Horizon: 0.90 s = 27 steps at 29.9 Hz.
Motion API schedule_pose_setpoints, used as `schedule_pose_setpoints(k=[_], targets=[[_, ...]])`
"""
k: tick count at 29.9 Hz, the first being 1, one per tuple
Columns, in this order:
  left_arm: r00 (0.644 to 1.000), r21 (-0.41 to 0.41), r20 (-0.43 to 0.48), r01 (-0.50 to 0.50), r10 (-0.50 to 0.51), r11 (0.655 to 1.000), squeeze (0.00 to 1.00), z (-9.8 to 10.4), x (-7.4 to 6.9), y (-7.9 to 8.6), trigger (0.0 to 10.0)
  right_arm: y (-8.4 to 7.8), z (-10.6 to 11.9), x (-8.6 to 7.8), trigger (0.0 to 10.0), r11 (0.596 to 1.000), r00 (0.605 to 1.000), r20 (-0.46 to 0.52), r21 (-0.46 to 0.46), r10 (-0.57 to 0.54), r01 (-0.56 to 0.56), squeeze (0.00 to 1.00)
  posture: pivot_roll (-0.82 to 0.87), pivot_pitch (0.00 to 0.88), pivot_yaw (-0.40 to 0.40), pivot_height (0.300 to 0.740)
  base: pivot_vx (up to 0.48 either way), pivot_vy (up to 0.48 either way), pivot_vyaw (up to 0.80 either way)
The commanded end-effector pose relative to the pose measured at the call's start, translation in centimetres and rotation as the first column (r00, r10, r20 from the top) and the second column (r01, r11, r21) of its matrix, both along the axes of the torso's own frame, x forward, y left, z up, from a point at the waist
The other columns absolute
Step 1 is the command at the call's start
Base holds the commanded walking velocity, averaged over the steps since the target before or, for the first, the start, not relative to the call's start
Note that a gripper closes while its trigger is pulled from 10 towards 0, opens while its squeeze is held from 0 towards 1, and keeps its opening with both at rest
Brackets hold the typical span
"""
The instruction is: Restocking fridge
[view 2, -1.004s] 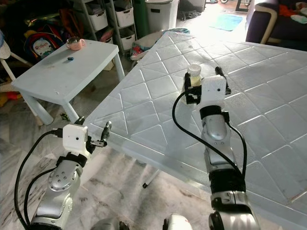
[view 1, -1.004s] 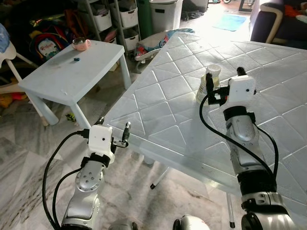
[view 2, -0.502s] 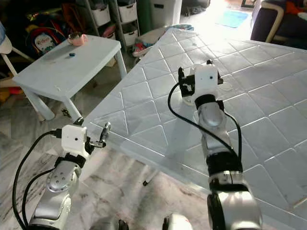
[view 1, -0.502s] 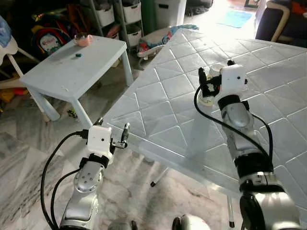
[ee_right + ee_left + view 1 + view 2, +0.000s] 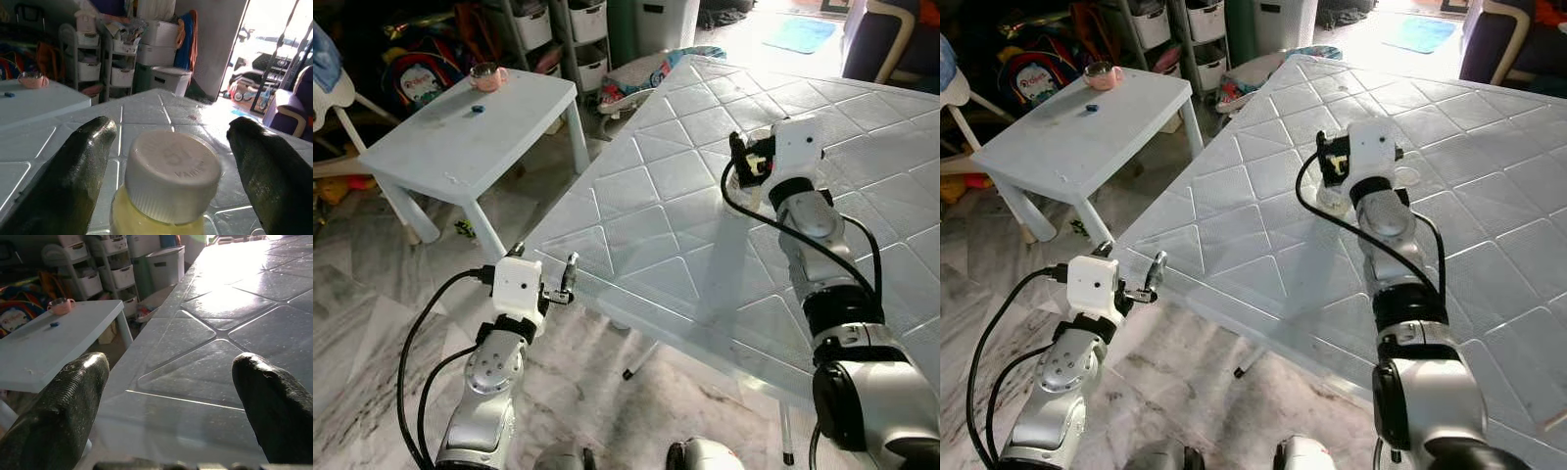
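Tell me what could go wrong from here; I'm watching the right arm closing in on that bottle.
The right claw is open, its fingers either side of the white-capped bottle, not touching it. Closing off-centre could tip the bottle on the glossy white table. The bottle is mostly hidden behind the wrist in the eye views, so alignment is hard to check.

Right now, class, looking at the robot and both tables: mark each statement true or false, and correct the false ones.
1. The right gripper has its fingers spread either side of a bottle. True.
2. The bottle's cap is red. False: it is white.
3. The left gripper grips a cup. False: its fingers are open and empty, near the big table's edge.
4. A pink cup stands on the small table. True.
5. The bottle's contents look yellowish. True.
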State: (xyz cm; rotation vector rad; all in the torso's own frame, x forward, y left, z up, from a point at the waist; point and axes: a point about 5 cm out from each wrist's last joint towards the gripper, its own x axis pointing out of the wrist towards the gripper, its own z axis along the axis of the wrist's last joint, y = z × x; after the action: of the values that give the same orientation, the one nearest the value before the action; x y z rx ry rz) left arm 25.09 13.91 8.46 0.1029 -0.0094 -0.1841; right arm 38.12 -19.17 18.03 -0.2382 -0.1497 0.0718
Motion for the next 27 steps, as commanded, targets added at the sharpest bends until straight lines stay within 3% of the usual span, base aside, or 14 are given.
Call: schedule_pose_setpoints(k=[1,23,27], targets=[[1.000,0.024,-0.003,-0.010,0.010,1.000,0.00,0.1,0.1,0.3,10.0,-0.2,0.6,0.4,0.0,1.000,1.000,0.008,0.001,0.006,-0.006,0.00,0.04,0.063,0.071,0.740,0.000,0.000,0.00],[1.000,0.042,-0.009,-0.008,0.008,0.999,0.00,0.1,0.5,0.2,10.0,-0.5,-0.2,0.4,0.0,0.999,1.000,-0.023,0.047,-0.004,0.005,0.00,0.03,0.058,0.076,0.740,0.000,0.000,0.00],[0.997,0.090,-0.028,-0.064,0.067,0.994,0.00,-0.2,0.8,0.2,10.0,-0.8,-0.6,0.4,0.0,0.995,0.998,-0.045,0.086,-0.038,0.042,0.00,0.04,0.055,0.071,0.740,0.000,0.000,0.00]])
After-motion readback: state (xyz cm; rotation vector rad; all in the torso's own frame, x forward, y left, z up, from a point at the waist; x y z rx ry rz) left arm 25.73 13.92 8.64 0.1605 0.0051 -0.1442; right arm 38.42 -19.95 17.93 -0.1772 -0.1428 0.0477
